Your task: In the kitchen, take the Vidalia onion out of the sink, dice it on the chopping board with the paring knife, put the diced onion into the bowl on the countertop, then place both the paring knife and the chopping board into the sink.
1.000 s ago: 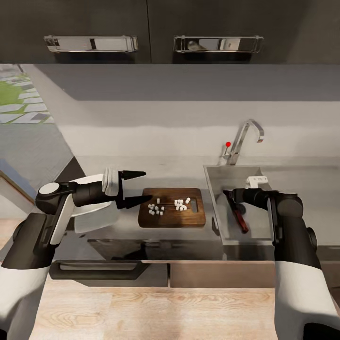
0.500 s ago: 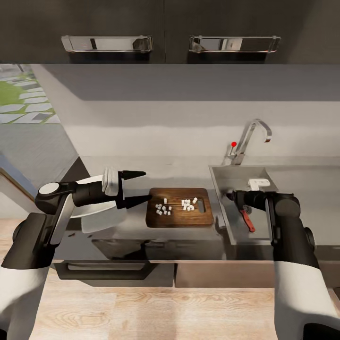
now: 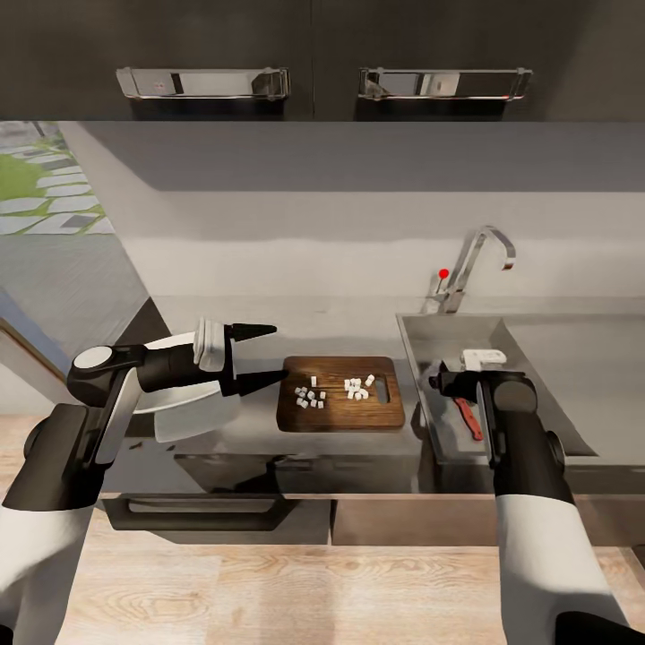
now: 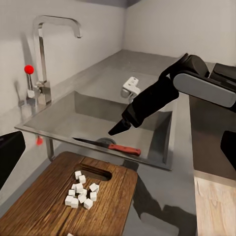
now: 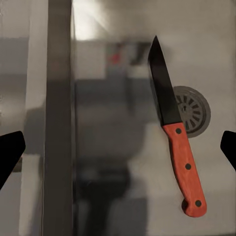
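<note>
The dark wooden chopping board lies on the countertop, with several white onion dice scattered on it. My left gripper hangs open just left of the board, above the white bowl, which my arm partly hides. The paring knife, red-handled with a dark blade, lies flat on the floor of the sink. My right gripper hovers open over the sink's left side, above the knife. The left wrist view shows the board, the dice and the knife.
The chrome tap with its red knob stands behind the sink. A round drain sits beside the knife blade. Black upper cabinets with chrome handles hang overhead. A steel drainboard runs to the right.
The right arm has pulled back towards me and slightly left, to above the knife, which stays on the sink floor. Earlier the whole view shifted as the camera moved. The left arm has stayed put.
</note>
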{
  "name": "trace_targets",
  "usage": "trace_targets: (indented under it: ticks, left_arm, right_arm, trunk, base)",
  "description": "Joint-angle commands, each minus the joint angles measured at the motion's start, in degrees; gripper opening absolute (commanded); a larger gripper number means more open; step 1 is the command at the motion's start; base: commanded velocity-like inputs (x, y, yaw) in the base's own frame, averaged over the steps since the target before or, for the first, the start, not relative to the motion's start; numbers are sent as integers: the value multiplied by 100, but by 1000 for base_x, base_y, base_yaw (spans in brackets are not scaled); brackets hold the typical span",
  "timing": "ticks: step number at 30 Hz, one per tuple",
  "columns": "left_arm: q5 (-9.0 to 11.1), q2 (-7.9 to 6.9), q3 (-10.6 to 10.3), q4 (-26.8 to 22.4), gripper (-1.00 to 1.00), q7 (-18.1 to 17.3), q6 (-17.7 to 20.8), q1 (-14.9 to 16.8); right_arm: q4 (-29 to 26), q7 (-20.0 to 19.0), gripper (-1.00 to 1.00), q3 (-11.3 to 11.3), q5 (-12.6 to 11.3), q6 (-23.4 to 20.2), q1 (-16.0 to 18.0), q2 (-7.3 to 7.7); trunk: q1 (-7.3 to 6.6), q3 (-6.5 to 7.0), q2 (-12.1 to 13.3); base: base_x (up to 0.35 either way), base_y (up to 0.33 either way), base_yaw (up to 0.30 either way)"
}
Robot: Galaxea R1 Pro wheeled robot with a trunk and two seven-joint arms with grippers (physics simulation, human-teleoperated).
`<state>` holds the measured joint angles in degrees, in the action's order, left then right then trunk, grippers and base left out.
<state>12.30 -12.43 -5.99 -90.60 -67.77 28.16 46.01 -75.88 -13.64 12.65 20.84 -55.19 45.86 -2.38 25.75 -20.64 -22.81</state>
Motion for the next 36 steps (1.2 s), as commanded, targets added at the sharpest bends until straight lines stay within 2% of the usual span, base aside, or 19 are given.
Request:
trace_targets:
  ticks: [1, 22, 36]
  left_arm:
    - [36, -5, -8, 2, 100, 0, 58, 6]
    - [36, -5, -7, 4, 100, 0, 67, 8]
    - [36, -5, 1, 0, 100, 0, 67, 9]
  right_arm:
    - [-6, -47, 100, 10, 61, -31, 10, -13]
    - [-6, -42, 100, 9, 61, -49, 19, -16]
    - [-1, -42, 100, -6, 61, -45, 14, -30]
  trunk:
    - [3, -10, -11]
    - [3, -10, -11]
    - [3, -10, -11]
  base:
    - [0, 43, 0]
    - [0, 102, 0]
    - [0, 44, 0]
